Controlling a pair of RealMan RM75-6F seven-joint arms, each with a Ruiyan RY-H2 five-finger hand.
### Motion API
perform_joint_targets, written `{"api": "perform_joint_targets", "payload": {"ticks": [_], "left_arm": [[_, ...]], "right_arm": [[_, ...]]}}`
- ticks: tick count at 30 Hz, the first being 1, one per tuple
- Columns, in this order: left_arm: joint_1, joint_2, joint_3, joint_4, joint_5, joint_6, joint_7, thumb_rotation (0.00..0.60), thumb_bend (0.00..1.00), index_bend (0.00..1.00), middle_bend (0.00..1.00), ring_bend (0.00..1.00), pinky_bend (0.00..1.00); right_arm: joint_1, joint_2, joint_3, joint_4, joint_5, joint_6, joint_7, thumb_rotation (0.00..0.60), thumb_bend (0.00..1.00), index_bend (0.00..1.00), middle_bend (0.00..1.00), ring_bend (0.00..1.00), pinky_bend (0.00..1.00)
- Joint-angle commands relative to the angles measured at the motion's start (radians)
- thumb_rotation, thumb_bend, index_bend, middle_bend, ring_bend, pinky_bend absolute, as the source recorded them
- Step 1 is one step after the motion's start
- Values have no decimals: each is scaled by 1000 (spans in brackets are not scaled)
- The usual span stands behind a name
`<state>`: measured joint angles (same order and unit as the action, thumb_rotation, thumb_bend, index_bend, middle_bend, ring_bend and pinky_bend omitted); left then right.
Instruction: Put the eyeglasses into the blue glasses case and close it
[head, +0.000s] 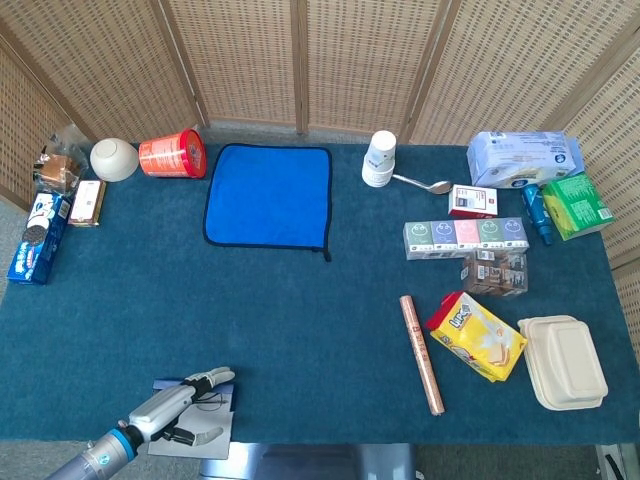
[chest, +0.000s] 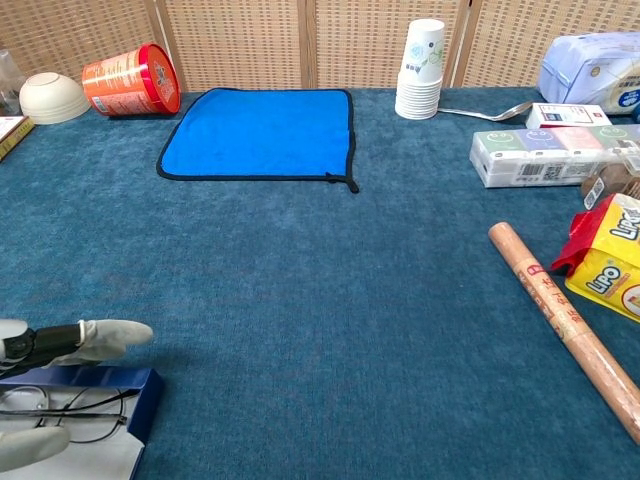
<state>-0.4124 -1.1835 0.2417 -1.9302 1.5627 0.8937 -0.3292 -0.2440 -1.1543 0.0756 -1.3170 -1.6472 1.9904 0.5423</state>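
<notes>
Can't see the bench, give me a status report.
Left hand at open blue glasses case, right out of view. Eyeglasses inside, lid up. Nothing in the way.
</notes>
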Motion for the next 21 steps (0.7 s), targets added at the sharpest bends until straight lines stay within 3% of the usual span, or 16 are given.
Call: {"api": "perform_joint_targets", "payload": {"ticks": [1, 6, 14, 21], "left_arm": [[13, 5, 4, 3, 6, 23, 5, 313, 267, 0, 0, 0, 17], [55, -2, -7, 15, 23, 114, 56, 317, 267, 0, 0, 0, 19], [212, -74, 1, 95, 120, 377, 328, 317, 268, 0, 0, 0, 0], [362, -163, 35, 237, 248, 592, 522, 318, 269, 0, 0, 0, 0]], "right_arm": [[4, 0, 0, 1, -2, -3, 1, 600, 361, 0, 42, 0, 110], [14, -2, -1, 4, -9, -12, 1, 600, 361, 0, 42, 0, 110], [51, -6, -1, 5, -33, -44, -5, 600, 361, 0, 42, 0, 110], [102, -13, -3, 0, -67, -86, -18, 600, 362, 0, 42, 0, 110]]}}
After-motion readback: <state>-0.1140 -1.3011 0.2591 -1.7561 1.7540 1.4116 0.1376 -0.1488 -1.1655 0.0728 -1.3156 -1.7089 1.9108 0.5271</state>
